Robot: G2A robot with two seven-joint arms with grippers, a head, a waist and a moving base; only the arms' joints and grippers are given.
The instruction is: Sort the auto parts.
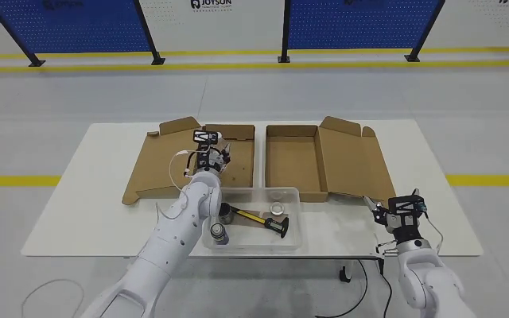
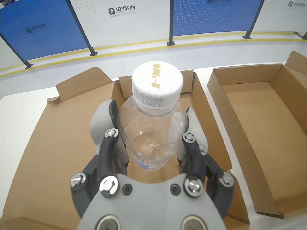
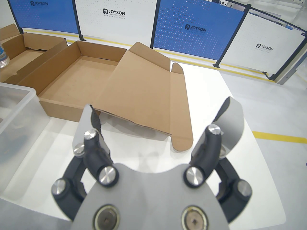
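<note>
My left gripper (image 2: 148,125) is shut on a clear plastic bottle (image 2: 153,120) with a white cap, held over the left cardboard box (image 2: 60,144). From above, the left gripper (image 1: 208,155) sits over that left box (image 1: 238,171). The right cardboard box (image 1: 290,163) lies beside it with nothing in it. A clear plastic bin (image 1: 290,238) at the table's front holds a yellow-handled tool (image 1: 254,217), a small can (image 1: 217,233) and a round part (image 1: 277,210). My right gripper (image 3: 159,118) stands open over the table at the front right (image 1: 396,208).
Both boxes have their lids folded out flat, the right box's lid (image 3: 148,96) lying just ahead of my right gripper. The bin's corner (image 3: 14,111) is beside that gripper. Blue and white fence panels stand behind the table.
</note>
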